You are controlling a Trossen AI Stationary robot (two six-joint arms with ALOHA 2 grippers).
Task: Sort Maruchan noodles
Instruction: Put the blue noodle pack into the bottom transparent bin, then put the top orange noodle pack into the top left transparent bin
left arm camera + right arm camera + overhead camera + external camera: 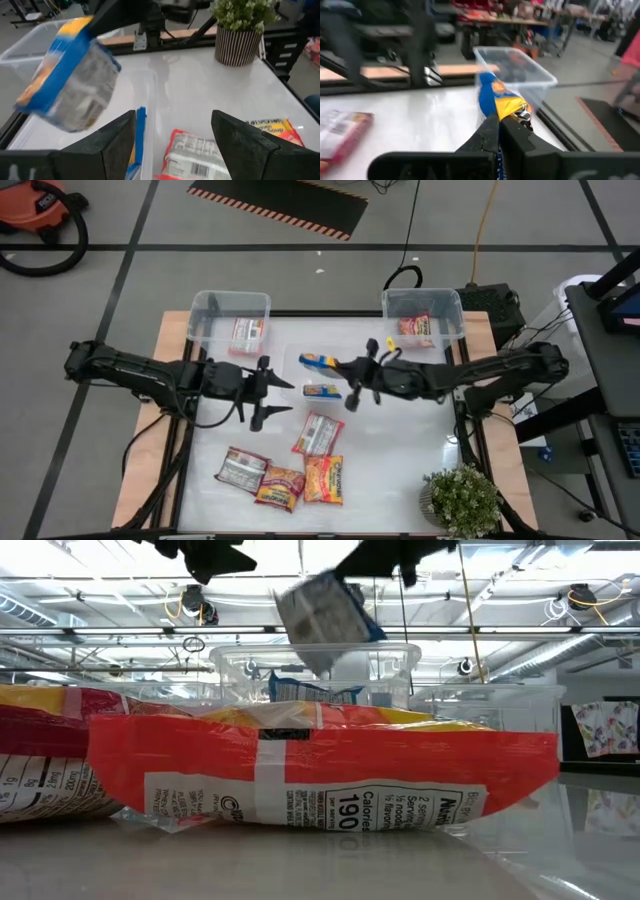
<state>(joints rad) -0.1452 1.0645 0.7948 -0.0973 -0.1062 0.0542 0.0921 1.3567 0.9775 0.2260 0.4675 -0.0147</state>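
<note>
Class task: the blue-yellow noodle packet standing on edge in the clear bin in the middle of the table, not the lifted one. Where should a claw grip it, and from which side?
Grip the blue-yellow packet across its short width, coming straight down from above. It stands on edge in the clear middle bin, apart from the other packets, with little room for a finger on the side by the bin's wall. The open left claw sits nearest.

Blue-and-yellow noodle packet; black-and-white striped plant pot.
</note>
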